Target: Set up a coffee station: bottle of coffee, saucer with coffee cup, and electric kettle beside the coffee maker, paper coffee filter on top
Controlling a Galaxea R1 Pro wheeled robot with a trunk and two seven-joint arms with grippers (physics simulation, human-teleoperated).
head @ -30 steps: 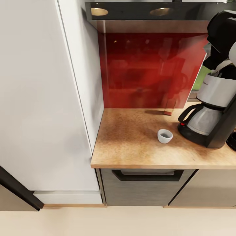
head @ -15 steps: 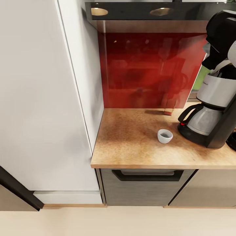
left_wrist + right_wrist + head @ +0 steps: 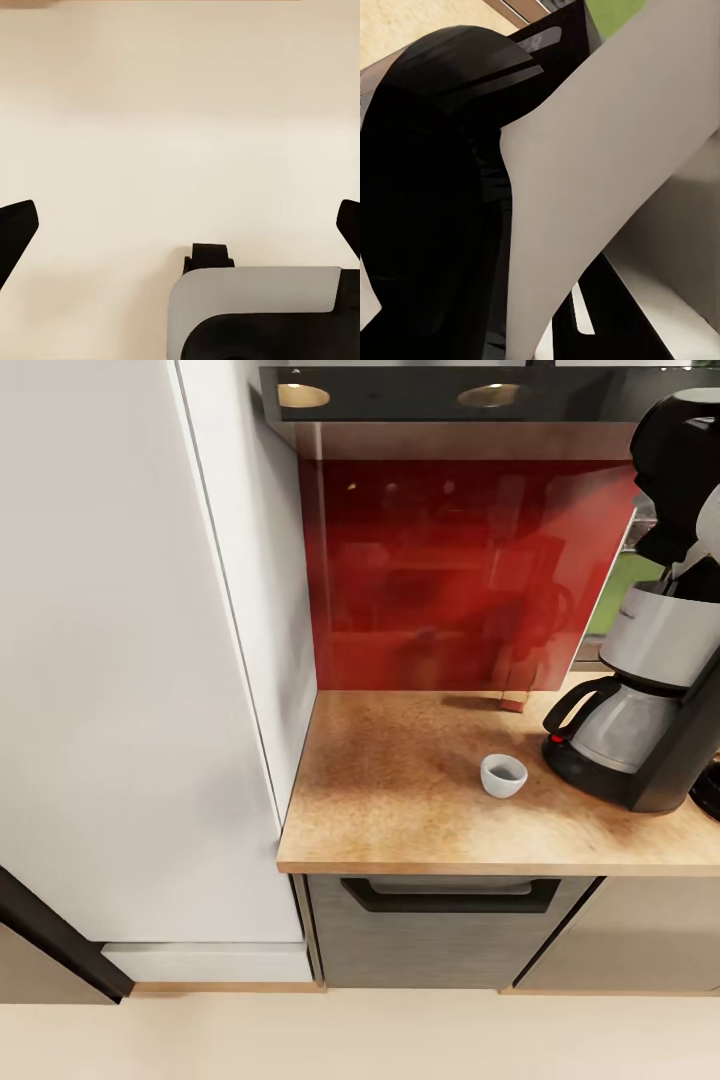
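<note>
Coffee maker [image 3: 650,700] standing on the kitchen countertop [image 3: 400,800] at the head view's right edge, metal carafe seated on its base — that part of the task looks settled. Coffee cup [image 3: 503,774] sitting upright on bare wood just beside the carafe, with no saucer under it, so the cup-on-saucer step judged not yet done. No jar beside the machine on the visible stretch of worktop; a dark rounded object [image 3: 708,790] cut off at the far right edge, too little of it visible to name. Kitchen shelf [image 3: 430,395] running along the top with two round lights in its underside; nothing of its upper face visible, so no telling what rests there. Top of the coffee maker hidden behind the black and white right arm [image 3: 680,470] raised in front of it — whether a filter lies there cannot be told. Left gripper [image 3: 180,232] spread wide, two dark fingertips at opposite edges of its wrist view, nothing between them, plain cream floor beyond. Right gripper's state impossible to judge: its wrist view taken up by close black and white surfaces. On balance, most of the station judged not yet assembled.
</note>
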